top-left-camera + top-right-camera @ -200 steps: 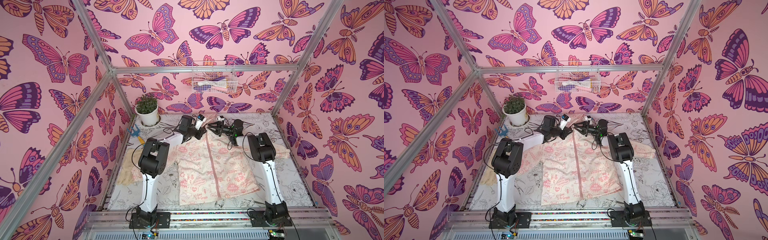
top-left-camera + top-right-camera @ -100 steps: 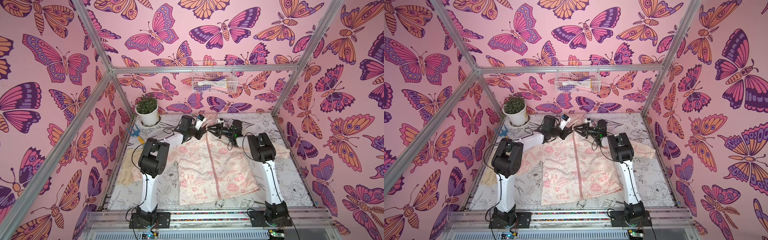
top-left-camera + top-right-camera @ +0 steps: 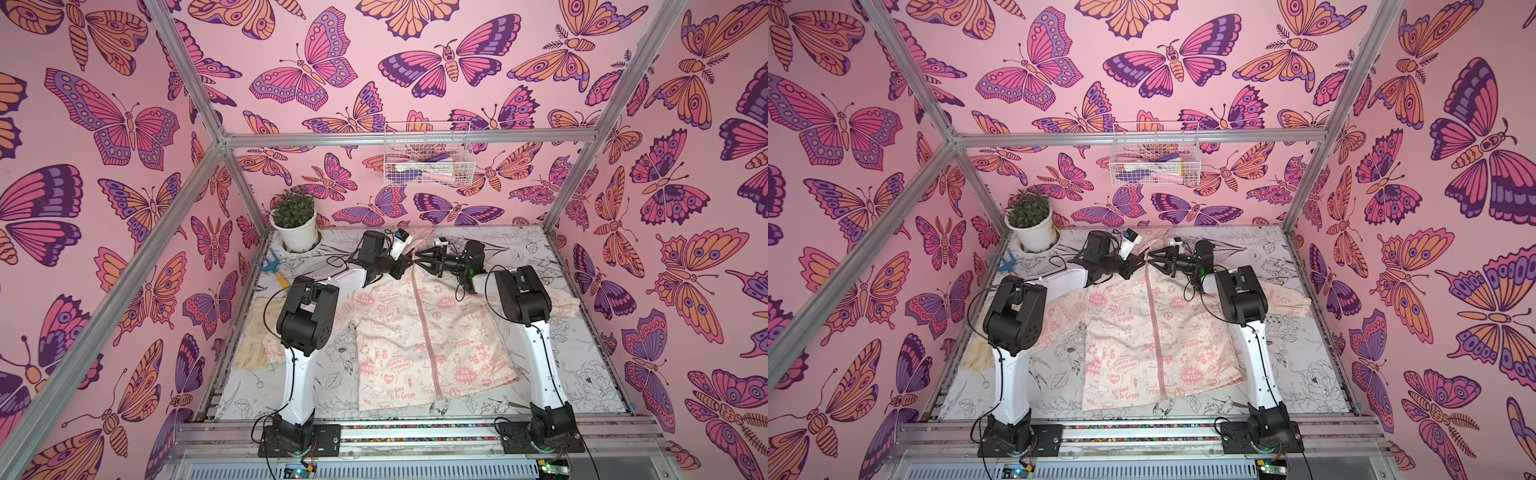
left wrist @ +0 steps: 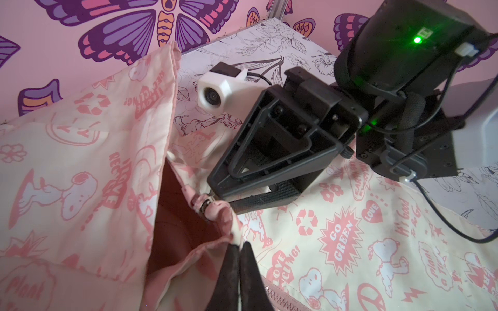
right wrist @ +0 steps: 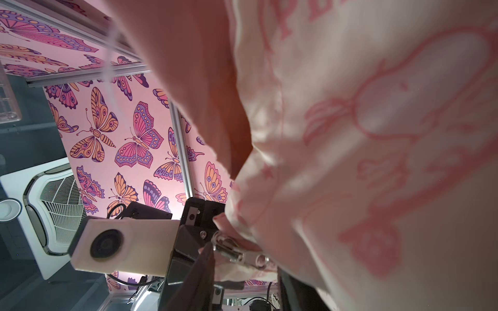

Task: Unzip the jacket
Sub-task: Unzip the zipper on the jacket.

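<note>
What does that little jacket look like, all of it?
The jacket is small and hooded, cream fabric printed with pink slogans and peace signs, pink-lined. It lies front-up on the table, sleeves spread, pink zipper closed. The left gripper pinches its collar edge; the right gripper is at the zipper pull.

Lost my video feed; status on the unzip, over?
Left gripper shut on cream-pink printed child's jacket at collar. Right gripper jaws at silver metal zipper pull, grip unclear. Pink front zipper closed. Nothing across it.
</note>
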`<act>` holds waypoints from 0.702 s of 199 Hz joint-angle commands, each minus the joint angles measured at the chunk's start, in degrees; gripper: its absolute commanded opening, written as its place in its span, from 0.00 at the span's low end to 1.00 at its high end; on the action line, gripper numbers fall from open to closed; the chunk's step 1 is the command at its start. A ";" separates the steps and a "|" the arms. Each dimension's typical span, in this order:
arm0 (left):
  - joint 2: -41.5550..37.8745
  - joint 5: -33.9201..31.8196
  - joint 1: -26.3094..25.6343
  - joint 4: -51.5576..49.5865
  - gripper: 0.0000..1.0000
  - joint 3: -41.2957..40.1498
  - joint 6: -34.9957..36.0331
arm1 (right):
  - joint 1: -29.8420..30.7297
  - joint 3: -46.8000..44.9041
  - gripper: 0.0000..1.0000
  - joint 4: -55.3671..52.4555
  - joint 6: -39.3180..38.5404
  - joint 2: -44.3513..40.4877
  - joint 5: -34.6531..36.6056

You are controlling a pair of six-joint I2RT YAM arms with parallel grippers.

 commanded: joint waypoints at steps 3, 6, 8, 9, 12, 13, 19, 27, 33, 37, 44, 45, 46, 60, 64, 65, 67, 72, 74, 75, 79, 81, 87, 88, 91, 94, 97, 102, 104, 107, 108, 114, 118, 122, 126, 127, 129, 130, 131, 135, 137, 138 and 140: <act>-1.49 0.66 -0.35 0.38 0.00 0.14 -0.35 | 0.52 2.13 0.41 6.46 4.01 1.48 -1.16; -1.48 0.65 -0.37 0.40 0.00 0.23 -0.37 | 0.54 2.14 0.41 6.86 4.28 1.58 -1.23; -1.48 0.74 -0.37 0.39 0.00 0.24 -0.47 | 0.50 2.19 0.41 6.95 4.41 1.63 -1.31; -1.52 0.74 -0.37 0.47 0.00 0.29 -0.54 | 0.53 2.20 0.41 6.97 4.44 1.67 -1.33; -1.48 0.86 -0.35 0.50 0.00 0.32 -0.69 | 0.62 2.28 0.42 6.94 4.47 1.70 -1.54; -1.48 0.93 -0.36 0.49 0.00 0.37 -0.74 | 0.63 2.29 0.42 6.91 4.46 1.66 -1.62; -1.48 1.17 -0.33 0.55 0.00 0.58 -1.08 | 0.77 2.45 0.43 6.89 4.30 1.68 -2.05; -1.61 1.50 -0.36 0.75 0.00 0.75 -1.38 | 1.01 2.55 0.44 6.92 4.20 1.86 -2.52; -1.60 1.68 -0.33 0.95 0.00 0.85 -1.57 | 1.13 2.47 0.45 6.89 4.15 1.94 -2.70; -1.67 1.74 -0.33 1.10 0.00 0.93 -1.71 | 1.21 2.51 0.46 6.89 4.04 1.94 -2.87; -1.76 1.80 -0.37 1.28 0.00 0.95 -1.89 | 1.42 2.47 0.47 6.89 3.94 1.95 -3.16; -1.84 1.80 -0.33 1.36 0.00 0.95 -1.87 | 1.42 2.47 0.47 6.89 3.98 1.96 -3.17; -1.83 1.79 -0.31 1.40 0.00 0.95 -1.90 | 1.42 2.47 0.47 6.89 3.96 1.96 -3.22; -1.97 1.88 -0.29 1.66 0.00 0.81 -2.02 | 1.58 2.13 0.49 6.89 3.59 1.96 -3.52; -2.03 1.96 -0.28 1.65 0.00 0.78 -2.03 | 1.60 2.05 0.49 6.87 3.50 1.88 -3.61; -2.02 1.96 -0.28 1.68 0.00 0.77 -1.98 | 1.60 2.04 0.49 6.88 3.50 1.88 -3.66; -2.07 2.03 -0.28 1.74 0.00 0.77 -2.06 | 1.60 1.99 0.49 6.89 3.43 1.95 -3.70; -2.09 2.21 -0.22 1.90 0.00 0.64 -2.23 | 1.60 1.87 0.50 6.72 3.31 1.90 -3.79; -2.13 2.29 -0.16 2.01 0.00 0.56 -2.32 | 1.60 1.75 0.50 6.61 3.21 1.93 -3.87; -2.11 2.30 -0.18 2.03 0.00 0.53 -2.35 | 1.60 1.71 0.50 6.62 3.17 1.95 -3.88; -2.11 2.48 -0.12 2.28 0.00 0.40 -2.48 | 1.60 1.54 0.50 6.28 2.93 1.90 -3.97; -2.16 2.55 -0.11 2.42 0.00 0.35 -2.64 | 1.54 1.40 0.50 6.15 2.69 1.86 -4.02; -2.30 2.79 -0.02 2.72 0.00 0.16 -2.97 | 1.56 1.06 0.51 5.76 2.16 1.75 -3.98; -2.37 2.82 -0.02 2.74 0.00 0.16 -2.98 | 1.54 0.97 0.51 5.67 2.04 1.73 -3.98; -2.41 2.98 -0.02 2.97 0.00 0.01 -3.18 | 1.48 0.69 0.51 5.53 1.75 1.71 -3.90; -2.44 3.14 0.08 3.21 0.00 -0.06 -3.38 | 1.41 0.44 0.52 5.28 1.44 1.63 -3.83; -2.52 3.33 0.07 3.44 0.00 -0.18 -3.52 | 1.36 0.14 0.52 4.96 1.13 1.50 -3.74; -2.67 3.57 0.07 3.89 0.00 -0.47 -3.75 | 1.31 -0.21 0.53 4.37 0.46 1.31 -3.63; -2.74 3.66 0.09 4.07 0.00 -0.62 -3.84 | 1.27 -0.36 0.53 4.07 0.23 1.28 -3.56; -2.84 3.78 0.13 4.33 0.00 -0.74 -3.98 | 1.25 -0.48 0.53 3.65 -0.20 1.22 -3.54; -2.86 3.84 0.14 4.42 0.00 -0.78 -4.01 | 1.25 -0.50 0.53 3.51 -0.38 1.20 -3.58; -3.01 3.98 0.15 4.87 0.00 -1.02 -4.15 | 1.25 -0.69 0.53 2.48 -1.36 1.02 -3.70; -3.07 4.07 0.15 5.01 0.00 -1.15 -4.23 | 1.25 -0.82 0.53 1.88 -2.06 0.83 -3.71; -3.12 4.15 0.15 5.12 0.00 -1.18 -4.30 | 1.30 -0.89 0.53 1.31 -2.64 0.66 -3.79; -3.09 4.23 0.20 5.11 0.00 -1.19 -4.31 | 1.39 -0.93 0.53 0.88 -3.16 0.53 -3.82; -3.07 4.24 0.22 5.12 0.00 -1.18 -4.31 | 1.36 -0.95 0.53 0.77 -3.26 0.46 -3.86; -3.08 4.25 0.24 5.13 0.00 -1.17 -4.33 | 1.39 -0.89 0.54 0.62 -3.49 0.36 -3.88; -3.07 4.25 0.24 5.13 0.00 -1.16 -4.37 | 1.36 -0.88 0.54 0.55 -3.60 0.29 -3.93; -3.11 4.29 0.24 5.13 0.00 -1.16 -4.34 | 1.35 -0.92 0.54 0.42 -3.70 0.25 -3.95; -3.06 4.34 0.24 5.13 0.00 -1.16 -4.37 | 1.39 -0.82 0.54 0.14 -4.22 0.07 -4.05; -3.10 4.34 0.24 5.13 0.00 -1.21 -4.37 | 1.40 -0.86 0.54 0.13 -4.35 0.00 -4.13; -3.12 4.34 0.24 5.13 0.00 -1.19 -4.39 | 1.41 -0.87 0.54 0.08 -4.43 -0.03 -4.14; -3.12 4.34 0.24 5.13 0.00 -1.17 -4.40 | 1.36 -0.80 0.54 -0.04 -4.55 -0.11 -4.20</act>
